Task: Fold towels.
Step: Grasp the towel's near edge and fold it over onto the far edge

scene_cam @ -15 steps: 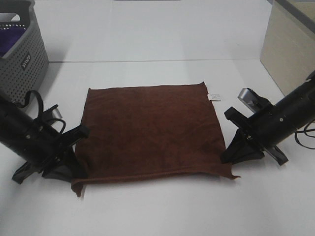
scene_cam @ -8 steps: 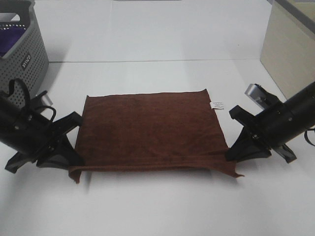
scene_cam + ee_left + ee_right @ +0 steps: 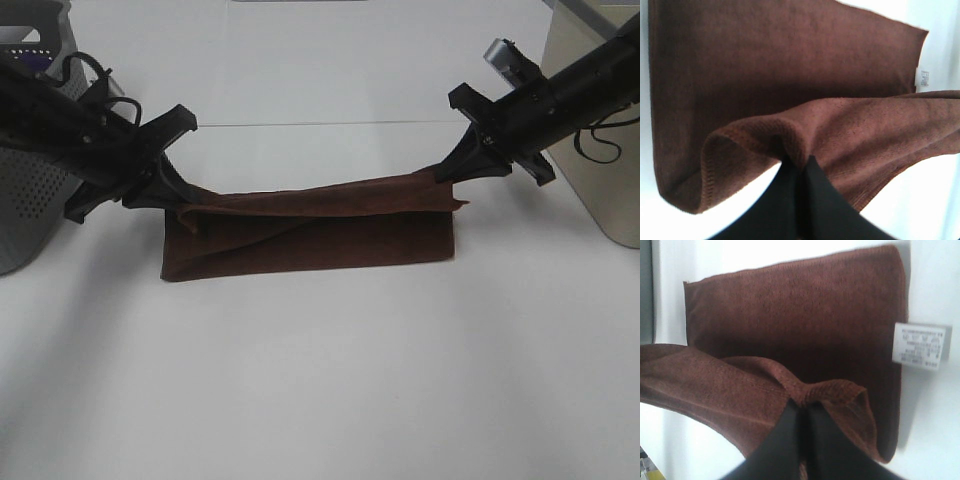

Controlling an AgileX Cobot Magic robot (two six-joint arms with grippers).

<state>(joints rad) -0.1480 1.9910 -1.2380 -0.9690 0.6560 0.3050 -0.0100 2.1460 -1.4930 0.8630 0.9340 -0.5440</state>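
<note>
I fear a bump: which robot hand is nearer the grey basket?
Left. The left fingers pinch a towel corner close by the grey basket; the right fingers hold the other corner, far from it.

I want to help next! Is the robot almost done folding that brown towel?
Not yet. Done: two corners are gripped. In hand: the left end effector and right end effector hold one towel edge raised over the rest. Left: lay that edge down flat.
</note>
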